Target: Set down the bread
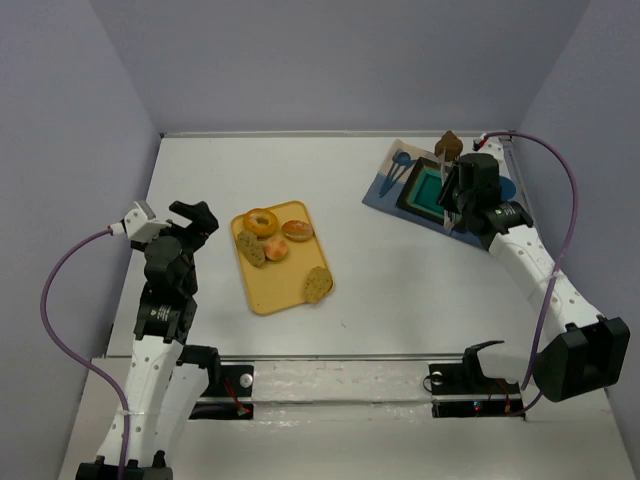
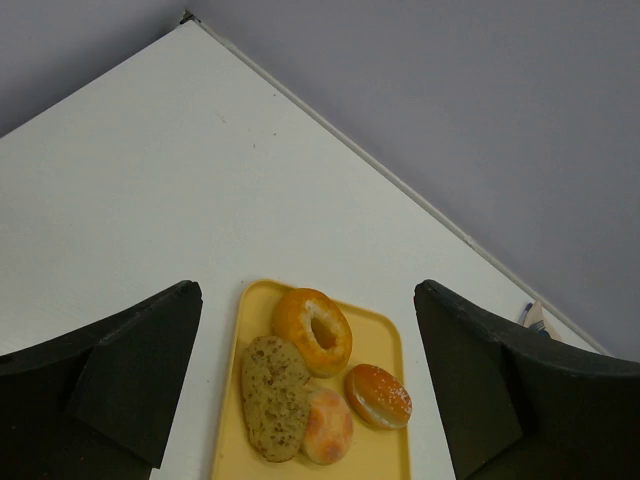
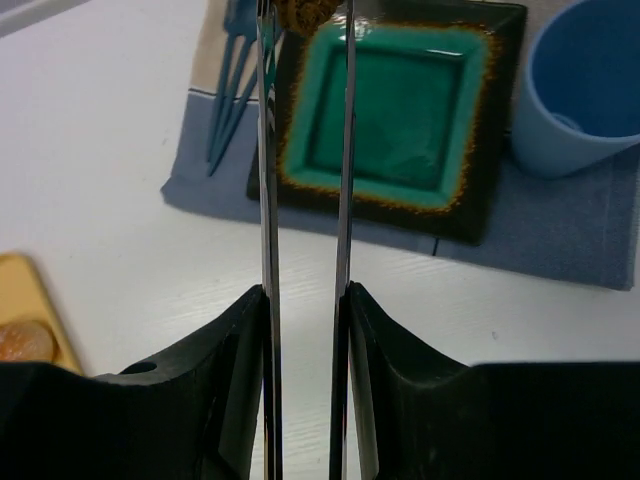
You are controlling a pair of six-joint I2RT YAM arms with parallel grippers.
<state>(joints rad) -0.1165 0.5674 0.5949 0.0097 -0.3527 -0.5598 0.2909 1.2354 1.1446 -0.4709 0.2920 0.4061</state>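
Risks landing on the grey-blue cloth placemat (image 3: 560,240) or the dark rim of the teal square plate (image 3: 385,120) if freed now. Pinched above that plate's far edge, in the clenched long metal tongs held by the right gripper (image 3: 304,60): the small dark-brown bread slice (image 1: 448,141). Cropped in the wrist view, so height unreadable; left gripper (image 1: 197,217) spread wide, holding nothing.

The tray (image 1: 275,292) on the table (image 1: 400,280) carries a bagel (image 1: 261,222), a bun (image 1: 297,229), a roll (image 1: 277,249) and seeded slices (image 1: 250,248). Well right of the tray, a mat (image 1: 385,190) bears a plate (image 3: 385,100), cup (image 3: 580,80) and fork (image 3: 228,90).
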